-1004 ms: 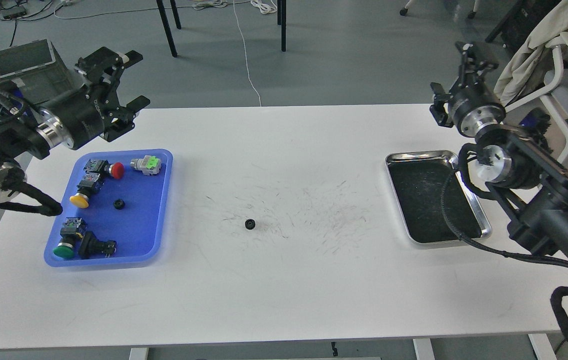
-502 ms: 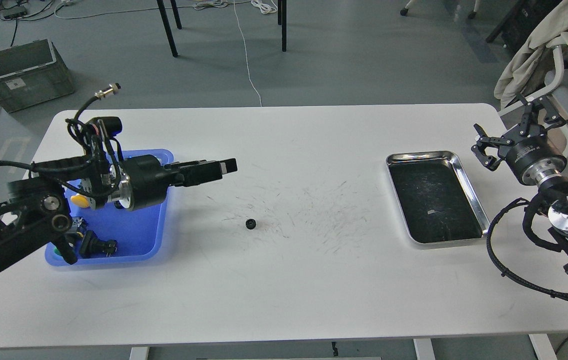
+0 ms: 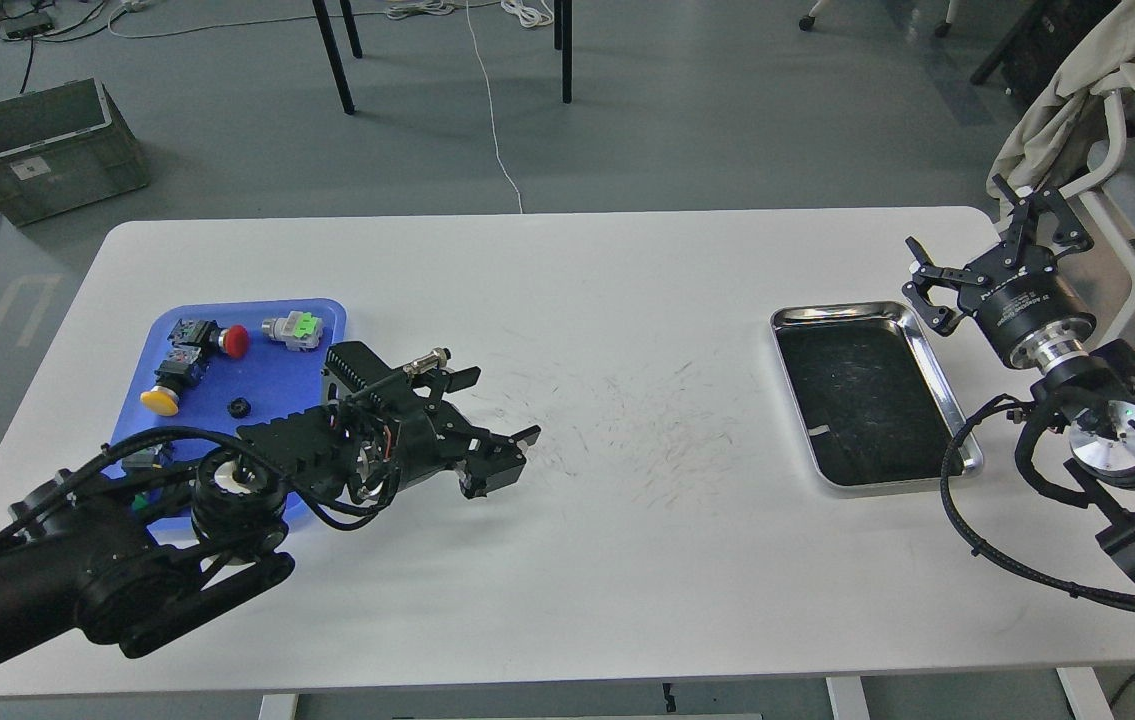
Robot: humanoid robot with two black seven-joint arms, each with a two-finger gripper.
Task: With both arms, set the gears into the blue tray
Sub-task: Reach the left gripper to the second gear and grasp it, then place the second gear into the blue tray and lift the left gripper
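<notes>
Head view, nearest first: the left arm [image 3: 107, 570] reaches in low from the bottom left corner and lies across the white table [image 3: 567, 600], covering the near end of the blue tray [image 3: 322, 315]. Its far end, the left gripper [image 3: 505, 462], sits low over the scuffed middle of the table with its two fingers spread apart and nothing seen between them. The loose gear on the open table cannot be seen; that patch is covered by the gripper.

Just behind the arm, the blue tray rests on the left part of the table. One gear [image 3: 239, 407], a small black toothed ring, lies flat on the tray floor near its middle. Around it are push-button switches: a yellow-capped switch [image 3: 163, 393] to its left, a red-capped switch [image 3: 212, 337] farther back, and a green-and-silver switch [image 3: 292, 329] at the far corner.

Over on the right, the steel tray [image 3: 937, 350] with its dark bottom lies well apart from the blue one. The right arm [image 3: 1117, 440] comes in from the right edge, and the right gripper [image 3: 997, 265] is held up beside the steel tray's far right corner, its claws splayed wide and holding nothing.

Beyond the table stand a grey crate [image 3: 47, 145] on the floor at left and a draped chair [image 3: 1087, 110] at right.
</notes>
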